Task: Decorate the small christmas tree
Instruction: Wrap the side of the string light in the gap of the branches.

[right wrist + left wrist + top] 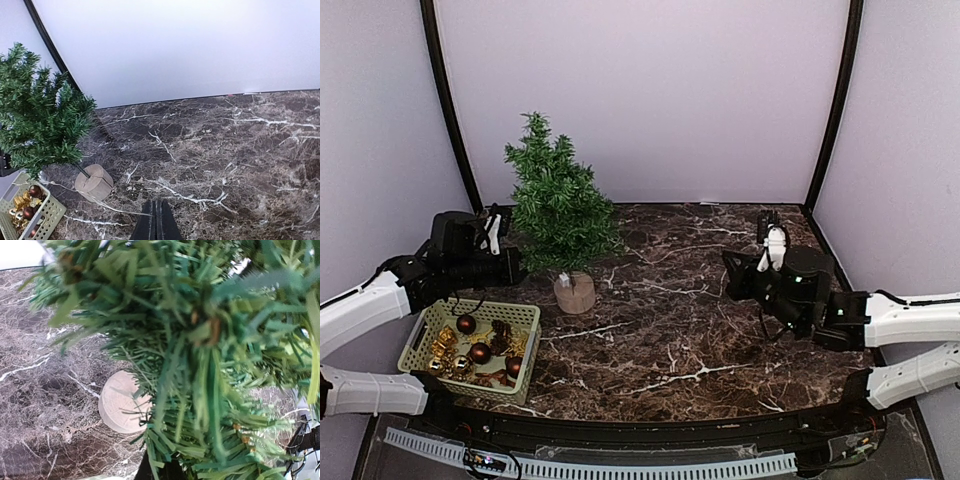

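The small christmas tree [558, 205] stands at the back left of the marble table on its round wooden base [574, 293]. My left gripper [515, 262] is pushed into the tree's lower left branches. In the left wrist view the green needles [200, 340] fill the frame and hide the fingers, with the wooden base [120, 402] below. My right gripper [730, 272] hovers over the right half of the table, far from the tree. Its fingers [156, 222] are pressed together on a thin pale string. The tree [40, 120] also shows at the left of the right wrist view.
A pale green basket [490, 306] sits at the front left, below the left arm, holding dark red balls [466, 323] and gold ornaments [445, 345]. It also shows in the right wrist view [50, 212]. The thin pale string [110, 207] runs near the tree's base. Walls enclose the table.
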Controlling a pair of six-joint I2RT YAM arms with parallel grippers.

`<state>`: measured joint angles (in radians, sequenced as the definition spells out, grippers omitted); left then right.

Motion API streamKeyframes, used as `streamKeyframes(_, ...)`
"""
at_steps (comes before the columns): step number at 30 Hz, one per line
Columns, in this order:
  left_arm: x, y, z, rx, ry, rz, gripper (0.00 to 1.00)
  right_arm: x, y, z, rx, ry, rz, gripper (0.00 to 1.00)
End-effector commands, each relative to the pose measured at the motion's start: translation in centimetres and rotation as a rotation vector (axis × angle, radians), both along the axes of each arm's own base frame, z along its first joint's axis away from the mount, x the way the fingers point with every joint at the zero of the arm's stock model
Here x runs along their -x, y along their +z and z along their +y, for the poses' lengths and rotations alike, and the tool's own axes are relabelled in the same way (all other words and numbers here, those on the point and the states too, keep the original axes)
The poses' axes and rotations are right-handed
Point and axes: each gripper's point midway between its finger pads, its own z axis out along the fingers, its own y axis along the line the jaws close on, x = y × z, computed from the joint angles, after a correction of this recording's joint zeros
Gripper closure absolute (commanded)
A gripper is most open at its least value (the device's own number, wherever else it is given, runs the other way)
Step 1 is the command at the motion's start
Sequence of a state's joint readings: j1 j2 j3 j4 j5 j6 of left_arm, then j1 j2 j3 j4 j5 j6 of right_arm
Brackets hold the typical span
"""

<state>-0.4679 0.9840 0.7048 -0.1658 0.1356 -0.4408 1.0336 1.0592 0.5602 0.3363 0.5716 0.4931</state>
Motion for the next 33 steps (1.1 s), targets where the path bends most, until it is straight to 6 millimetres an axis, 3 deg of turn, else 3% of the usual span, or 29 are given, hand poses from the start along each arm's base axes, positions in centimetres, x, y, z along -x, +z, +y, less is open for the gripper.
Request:
streamKeyframes(1,-0.7,2.4,-0.4,0.018,-0.026,-0.083,1.00,1.1,3.5,0.6,0.051,0.098,-0.067,1.00)
streamKeyframes(10,-0.5,2.5,-0.3,0.010,-0.039,-0.092,1.00,4.7,9.1,5.4,0.046,0.451,-0.156,1.00)
streamKeyframes(18,-0.4,2.3,-0.2,0.012,-0.037,-0.086,1.00,7.7,15.2,8.6,-0.092,0.669,-0.257,1.00)
streamKeyframes(24,-0.2,2.5,-0.1,0.015,-0.037,-0.094,1.00,8.9,17.7,9.9,-0.164,0.750,-0.309,1.00)
streamKeyframes(28,-0.1,2.6,-0.1,0.012,-0.038,-0.095,0.97,9.3,18.1,11.0,-0.188,0.778,-0.319,1.00)
streamKeyframes(33,0.1,3.2,0.4,0.007,-0.025,-0.112,0.92,8.1,20.0,9.6,-0.209,0.669,-0.359,1.00)
